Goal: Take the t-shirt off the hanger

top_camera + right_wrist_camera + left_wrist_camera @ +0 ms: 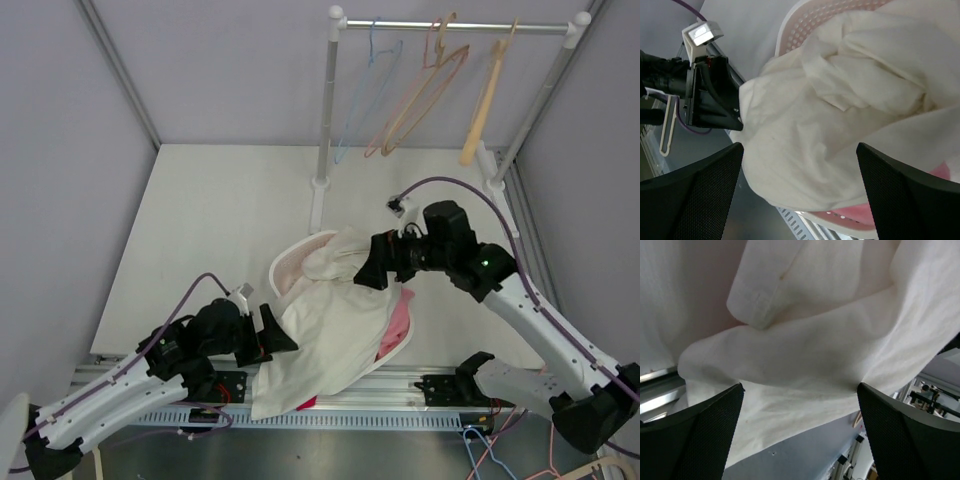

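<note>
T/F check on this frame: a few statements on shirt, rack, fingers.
1. The left fingers and right fingers all stand open. True.
2. The shirt hangs on the rack. False: it lies crumpled over the pink basket on the table.
3. The hangers on the rack are bare. True.
4. The left fingers are clamped on the shirt. False: they stand open at its edge and grip nothing.
</note>
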`<state>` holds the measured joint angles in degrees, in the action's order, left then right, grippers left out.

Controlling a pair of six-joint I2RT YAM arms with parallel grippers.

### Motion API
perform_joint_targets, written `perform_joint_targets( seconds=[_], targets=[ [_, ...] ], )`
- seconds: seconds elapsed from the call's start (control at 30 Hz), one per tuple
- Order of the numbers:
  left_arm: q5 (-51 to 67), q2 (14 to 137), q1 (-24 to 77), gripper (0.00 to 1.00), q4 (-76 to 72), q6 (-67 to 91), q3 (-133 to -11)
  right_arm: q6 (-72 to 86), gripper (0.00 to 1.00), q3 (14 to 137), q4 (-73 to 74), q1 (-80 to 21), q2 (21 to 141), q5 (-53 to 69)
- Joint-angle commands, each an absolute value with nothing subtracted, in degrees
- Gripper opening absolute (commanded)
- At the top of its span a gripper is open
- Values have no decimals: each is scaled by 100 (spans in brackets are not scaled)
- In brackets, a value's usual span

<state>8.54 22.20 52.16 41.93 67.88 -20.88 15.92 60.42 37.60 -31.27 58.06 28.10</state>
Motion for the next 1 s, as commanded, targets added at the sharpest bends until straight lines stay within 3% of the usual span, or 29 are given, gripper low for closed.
perform_joint_targets(
  seconds=[0.0,0.3,0.5,0.53,0.57,0.63,0.67,0.73,0.97],
  targets=[
    [1520,1978,5229,99,4087,7180,-1960,1784,100,5924,3112,-3708,6125,2506],
    [2092,1477,5238,99,2848,7488,-1354,1916,99,5564,3208,-4569,7127,1618],
    [1583,1222,5247,99,3611,7059,-2020,2048,98,5265,3489,-5123,7567,1134],
    [1504,1248,5247,100,3725,6953,-2352,2065,93,5160,3376,-5228,7637,1151],
    [1399,1300,5247,99,3892,6865,-2451,2109,78,5107,3279,-5264,7707,1282],
    [1362,1537,5247,100,3964,6628,-2637,2145,59,5080,3015,-5326,7927,1468],
    [1380,1625,5247,99,3973,6566,-2872,2171,29,5106,2919,-5361,7971,1650],
    [1432,1854,5247,100,3955,6416,-3057,2171,0,5246,2708,-5370,8042,1976],
    [1126,2056,5247,99,4253,5959,-3656,2267,0,6370,2716,-5204,7621,2223]
  ],
)
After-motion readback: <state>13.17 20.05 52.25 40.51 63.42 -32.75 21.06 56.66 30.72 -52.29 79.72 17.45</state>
